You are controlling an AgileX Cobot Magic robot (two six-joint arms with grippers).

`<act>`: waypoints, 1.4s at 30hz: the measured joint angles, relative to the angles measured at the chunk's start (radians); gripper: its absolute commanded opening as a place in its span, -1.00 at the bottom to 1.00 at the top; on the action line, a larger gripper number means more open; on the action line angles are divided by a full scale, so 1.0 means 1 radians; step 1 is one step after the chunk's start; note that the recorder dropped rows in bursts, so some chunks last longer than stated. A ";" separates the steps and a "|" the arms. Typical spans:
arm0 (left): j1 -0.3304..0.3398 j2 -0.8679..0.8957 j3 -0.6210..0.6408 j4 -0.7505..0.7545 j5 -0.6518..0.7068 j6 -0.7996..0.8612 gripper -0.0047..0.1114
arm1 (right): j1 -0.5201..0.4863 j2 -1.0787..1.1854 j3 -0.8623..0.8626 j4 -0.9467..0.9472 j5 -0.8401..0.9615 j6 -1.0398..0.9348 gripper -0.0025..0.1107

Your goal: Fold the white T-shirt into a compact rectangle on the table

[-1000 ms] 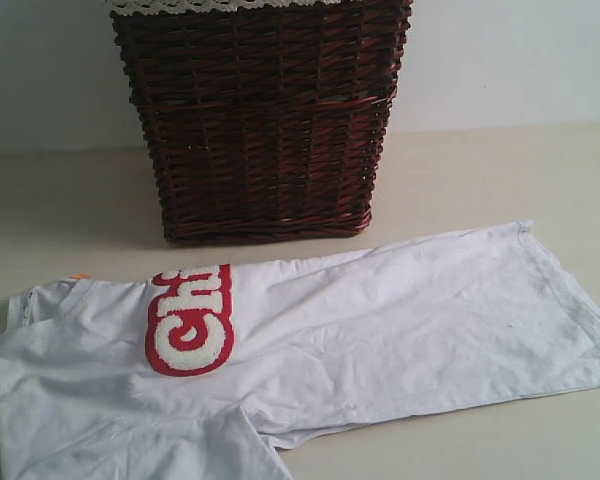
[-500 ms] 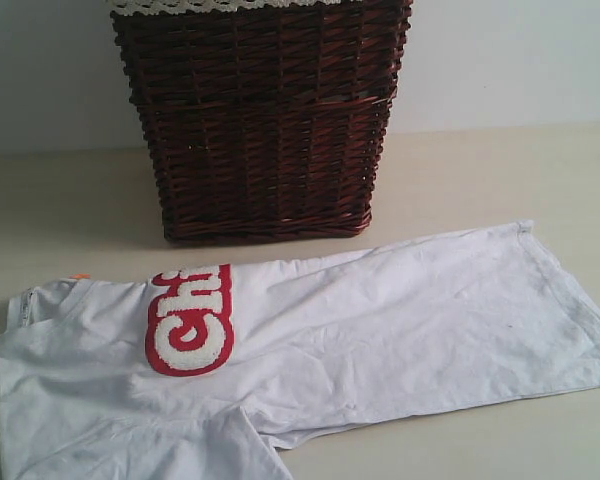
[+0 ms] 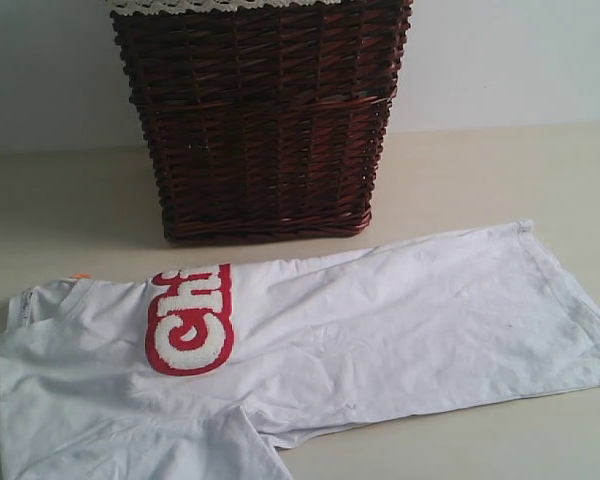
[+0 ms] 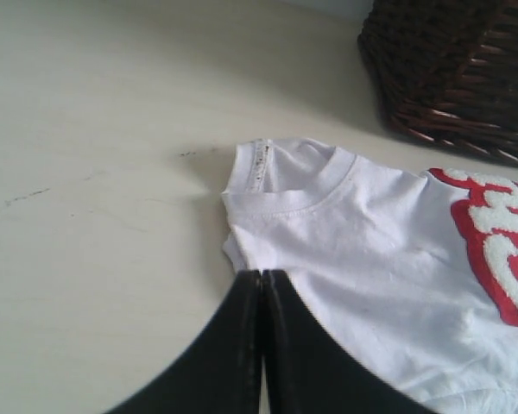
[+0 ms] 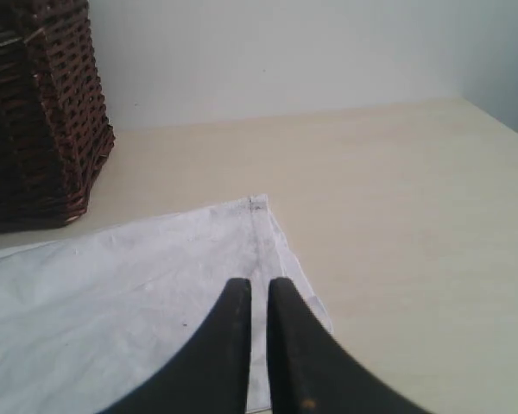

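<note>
The left gripper [image 4: 261, 274] had its black jaws pressed fully together in the air, clear of the white T-shirt [image 3: 380, 320]; they pinched no cloth. The right gripper [image 5: 259, 283] showed only a thin empty slit, above the hem corner. The shirt lay flat, soft and wrinkled, on the table [image 3: 480, 170], with a ribbed neck [image 4: 328, 185] and a fuzzy red patch [image 3: 188, 320]. Behind it stood a dark woven basket [image 3: 260, 130]. The table was pale and matte, the wall [image 3: 510, 60] plain light grey.
</note>
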 measured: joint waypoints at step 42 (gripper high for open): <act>-0.011 -0.096 0.003 0.035 0.000 0.000 -0.87 | 0.110 -0.038 0.000 0.004 0.053 0.013 -0.79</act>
